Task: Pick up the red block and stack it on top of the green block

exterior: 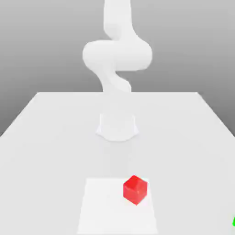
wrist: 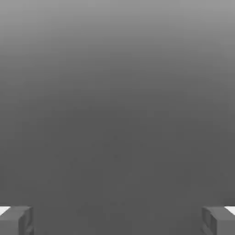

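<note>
The red block (exterior: 135,189) sits on the white table (exterior: 46,137), on a brighter square patch (exterior: 101,206) near the front, turned so one corner faces the camera. A thin sliver of the green block (exterior: 233,221) peeks in at the exterior view's right edge, near the front. In the hand view my gripper (wrist: 117,220) is open: its two grey fingertips (wrist: 16,220) stand far apart with nothing between them, against a plain grey background.
The arm's white base (exterior: 117,126) stands at the middle of the table, behind the red block. Its links (exterior: 117,53) rise and curve up out of the exterior view's top.
</note>
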You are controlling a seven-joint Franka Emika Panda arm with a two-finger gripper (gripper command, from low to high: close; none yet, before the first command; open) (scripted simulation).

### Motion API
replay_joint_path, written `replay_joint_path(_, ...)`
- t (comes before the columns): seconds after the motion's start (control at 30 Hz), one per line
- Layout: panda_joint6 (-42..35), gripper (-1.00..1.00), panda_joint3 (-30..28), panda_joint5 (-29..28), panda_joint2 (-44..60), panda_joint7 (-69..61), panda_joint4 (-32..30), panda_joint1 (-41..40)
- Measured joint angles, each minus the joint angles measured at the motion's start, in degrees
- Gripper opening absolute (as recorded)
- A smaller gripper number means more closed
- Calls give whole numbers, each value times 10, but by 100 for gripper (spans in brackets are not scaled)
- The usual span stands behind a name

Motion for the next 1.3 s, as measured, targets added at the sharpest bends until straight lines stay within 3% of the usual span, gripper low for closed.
replay_joint_path(0.4,157,0,-64,34,262,-262,-157,112)
replay_joint_path(0.6,234,0,-60,10,386,-360,-234,131)
replay_joint_path(0.87,362,0,-20,44,541,-412,-232,103)
replay_joint_path(0.9,370,-100,-16,48,552,-415,-231,99)
replay_joint_path(1.13,367,-100,-16,45,549,-413,-231,99)
replay_joint_path(1.3,294,-100,-35,7,462,-386,-243,109)
